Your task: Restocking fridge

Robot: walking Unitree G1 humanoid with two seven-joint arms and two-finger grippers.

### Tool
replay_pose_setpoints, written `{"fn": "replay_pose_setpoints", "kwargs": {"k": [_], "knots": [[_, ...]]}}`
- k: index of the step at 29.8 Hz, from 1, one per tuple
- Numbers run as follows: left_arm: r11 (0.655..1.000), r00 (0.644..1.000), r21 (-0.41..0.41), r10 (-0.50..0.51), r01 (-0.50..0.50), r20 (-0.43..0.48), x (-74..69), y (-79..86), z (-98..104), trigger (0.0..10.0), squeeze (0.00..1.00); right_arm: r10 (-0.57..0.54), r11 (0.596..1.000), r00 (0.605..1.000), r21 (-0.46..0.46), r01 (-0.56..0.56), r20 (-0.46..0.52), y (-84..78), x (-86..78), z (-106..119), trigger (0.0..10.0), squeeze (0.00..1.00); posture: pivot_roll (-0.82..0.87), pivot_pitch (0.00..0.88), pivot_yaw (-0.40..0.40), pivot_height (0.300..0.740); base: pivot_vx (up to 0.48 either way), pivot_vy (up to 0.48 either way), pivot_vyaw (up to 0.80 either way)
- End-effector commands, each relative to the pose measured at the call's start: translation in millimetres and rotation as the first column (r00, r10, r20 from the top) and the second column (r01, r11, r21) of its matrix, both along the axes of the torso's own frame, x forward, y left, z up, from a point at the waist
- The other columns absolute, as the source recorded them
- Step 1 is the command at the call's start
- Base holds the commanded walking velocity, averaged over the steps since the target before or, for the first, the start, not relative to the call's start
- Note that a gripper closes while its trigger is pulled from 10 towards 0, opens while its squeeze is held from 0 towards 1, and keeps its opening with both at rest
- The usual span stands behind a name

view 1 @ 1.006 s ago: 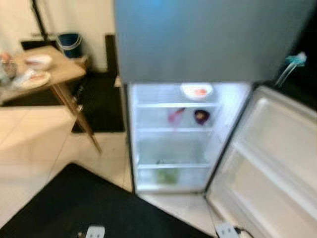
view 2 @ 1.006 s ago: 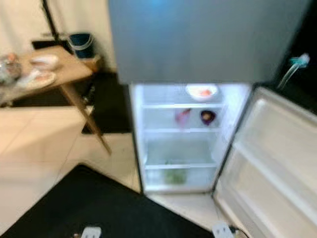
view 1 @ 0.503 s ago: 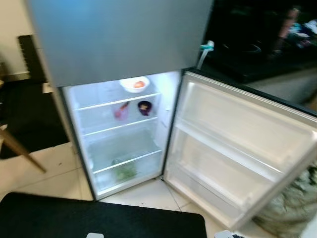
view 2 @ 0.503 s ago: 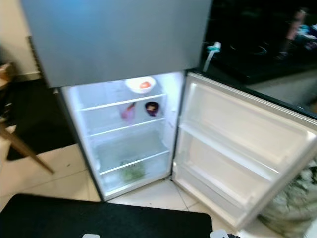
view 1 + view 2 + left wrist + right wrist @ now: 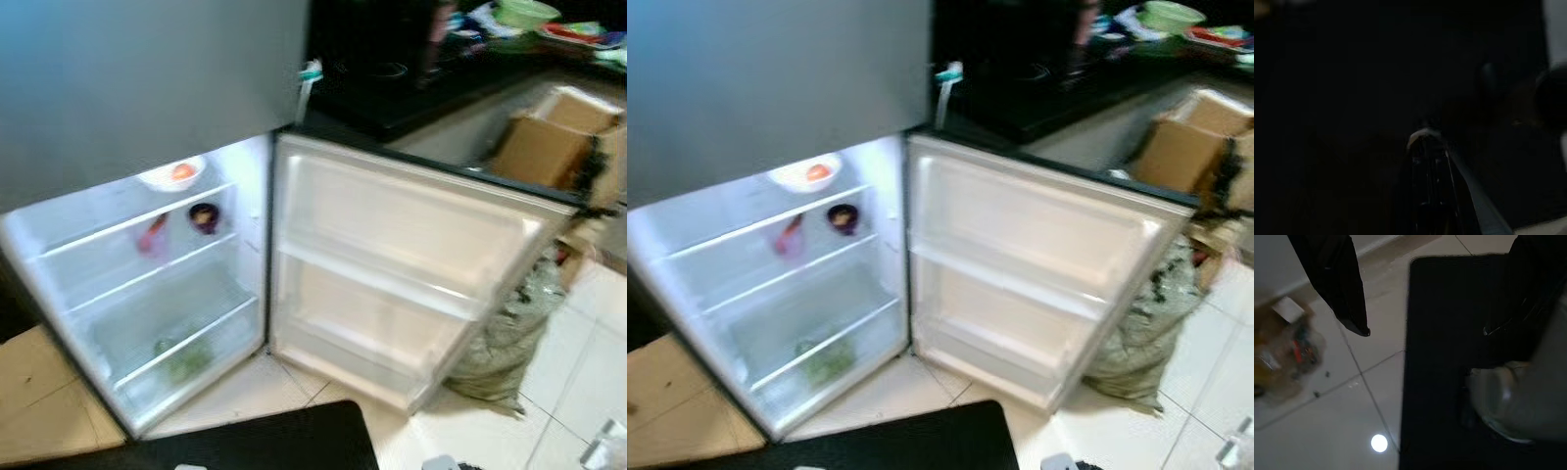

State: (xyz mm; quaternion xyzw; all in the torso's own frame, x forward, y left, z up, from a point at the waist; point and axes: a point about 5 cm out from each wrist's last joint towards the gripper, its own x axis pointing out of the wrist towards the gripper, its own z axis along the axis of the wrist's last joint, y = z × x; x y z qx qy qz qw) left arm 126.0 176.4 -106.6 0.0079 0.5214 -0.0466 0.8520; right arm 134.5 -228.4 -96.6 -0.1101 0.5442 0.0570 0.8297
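On pale floor tiles (image 5: 573, 352) stands the upright fridge (image 5: 147, 284), door (image 5: 392, 264) swung open rightward. Right gripper (image 5: 1425, 293) hangs wide open over a black mat (image 5: 1449, 357); the left gripper's state cannot be told.

A dark counter (image 5: 421, 93) runs along the back right, with a green bowl (image 5: 1172, 14) and other blurred, colourful items on it. Below its edge, a brown cardboard box (image 5: 541, 149) sits on the right. A grey-green sack (image 5: 1136, 338) slumps on the pale tiled floor (image 5: 1205, 392). A black mat (image 5: 911, 441) lies at the near edge, and bare tiles that look tan cover the floor on the left.
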Motion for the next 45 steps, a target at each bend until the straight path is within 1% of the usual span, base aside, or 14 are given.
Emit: {"fn": "replay_pose_setpoints", "kwargs": {"k": [1,8,11,25,31,33,45], "knots": [[1.000,0.999,-0.009,0.014,-0.014,-0.051,-15.5,-1.3,-5.0,10.0,0.00,-0.001,1.000,1.000,0.012,0.001,-0.006,3.3,-1.8,-1.3,10.0,0.00,-0.06,0.000,-0.036,0.740,0.000,0.000,-0.76],[1.000,0.999,-0.021,0.015,-0.016,-0.049,-15.7,-1.2,-4.9,10.0,0.00,0.005,1.000,1.000,0.001,-0.005,0.001,2.1,-1.4,-0.9,10.0,0.00,-0.06,0.000,-0.037,0.740,0.000,0.000,-0.68],[1.000,0.999,-0.025,0.014,-0.015,-0.046,-15.2,-1.3,-4.7,10.0,0.00,-0.010,1.000,1.000,0.004,0.010,0.010,1.7,-0.6,-0.5,10.0,0.00,-0.06,0.000,-0.037,0.740,0.000,0.000,0.00],[0.999,0.999,-0.042,0.013,-0.015,-0.049,-15.3,-2.6,-4.7,10.0,0.00,-0.016,1.000,1.000,0.003,0.016,0.014,1.9,-0.6,-0.5,10.0,0.00,-0.07,0.000,-0.033,0.740,0.000,-0.404,0.00],[0.999,0.999,-0.046,0.015,-0.017,-0.047,-14.5,-3.0,-4.5,10.0,0.00,-0.005,0.999,0.999,0.037,0.003,0.036,2.2,1.9,1.0,10.0,0.00,-0.06,0.000,-0.032,0.740,0.000,-0.412,0.00],[0.999,0.999,-0.046,0.016,-0.018,-0.046,-14.4,-2.9,-4.5,10.0,0.00,-0.005,0.999,0.999,0.053,0.002,0.042,3.0,2.9,1.5,10.0,0.00,-0.06,0.000,-0.033,0.740,0.000,-0.414,0.62],[0.999,0.999,-0.047,0.017,-0.019,-0.046,-14.4,-2.7,-4.4,10.0,0.00,-0.005,0.998,0.999,0.065,0.003,0.040,4.2,2.5,1.1,10.0,0.00,-0.07,0.000,-0.030,0.740,0.000,-0.413,0.80]]}}
